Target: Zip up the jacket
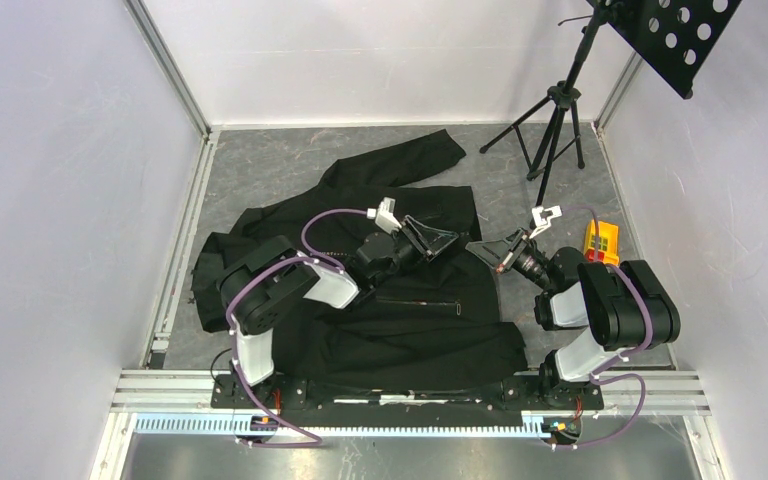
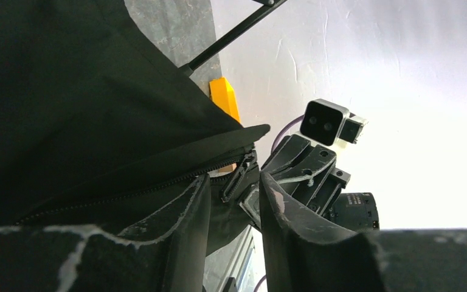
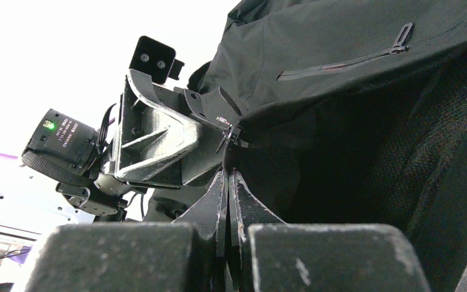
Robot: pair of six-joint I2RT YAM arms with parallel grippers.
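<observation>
The black jacket (image 1: 410, 330) lies spread on the grey table, its right edge lifted between my two grippers. My left gripper (image 1: 452, 239) is open. In the left wrist view (image 2: 234, 182) the front zipper's pull (image 2: 237, 177) hangs just past its fingertips, in line with the gap between them, and the zipper teeth run off to the left. My right gripper (image 1: 474, 247) is shut on the jacket's edge. In the right wrist view (image 3: 228, 174) its fingers pinch the fabric just below the zipper slider (image 3: 228, 135). A pocket zip (image 3: 346, 58) shows on the jacket (image 3: 340, 30) above.
A yellow box (image 1: 602, 242) sits on the table at the right, beside my right arm; it also shows in the left wrist view (image 2: 225, 97). A black tripod stand (image 1: 555, 120) with a perforated tray (image 1: 675, 30) stands at the back right. White walls enclose the table. An aluminium rail (image 1: 160, 385) runs along the near edge.
</observation>
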